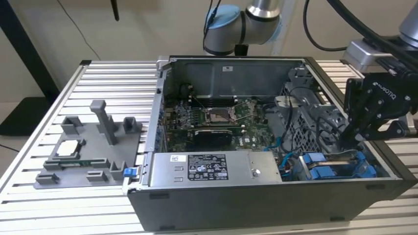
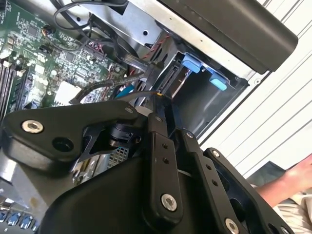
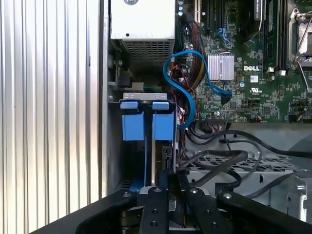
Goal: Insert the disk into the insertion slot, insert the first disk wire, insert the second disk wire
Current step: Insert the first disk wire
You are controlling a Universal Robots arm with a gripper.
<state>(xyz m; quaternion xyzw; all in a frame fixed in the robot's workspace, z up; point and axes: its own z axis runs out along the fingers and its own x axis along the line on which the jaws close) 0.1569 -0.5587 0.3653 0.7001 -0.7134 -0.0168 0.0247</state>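
Note:
The disk point(image 3: 158, 148) stands on edge inside the insertion slot point(image 3: 145, 96) at the case's front corner, its blue carrier tabs point(image 3: 132, 122) side by side at the slot's mouth. In the exterior view the blue carrier point(image 1: 326, 169) sits low at the exterior view's right. My gripper point(image 1: 349, 141) hangs just over that bay. In the second wrist view my gripper point(image 2: 163, 97) is narrowed onto a black wire plug point(image 2: 170, 80) right beside the blue tabs point(image 2: 192, 62). In the first wrist view my gripper point(image 3: 168, 176) sits over the disk's rear end.
A grey power supply box point(image 1: 216, 169) lies along the case front. Behind it are the motherboard and processor socket point(image 1: 219, 115). A blue cable point(image 3: 185, 87) and black cables point(image 3: 229, 161) loop beside the bay. A grey fixture point(image 1: 91, 147) sits on the table. A person's hand point(image 2: 292, 180) rests outside the case.

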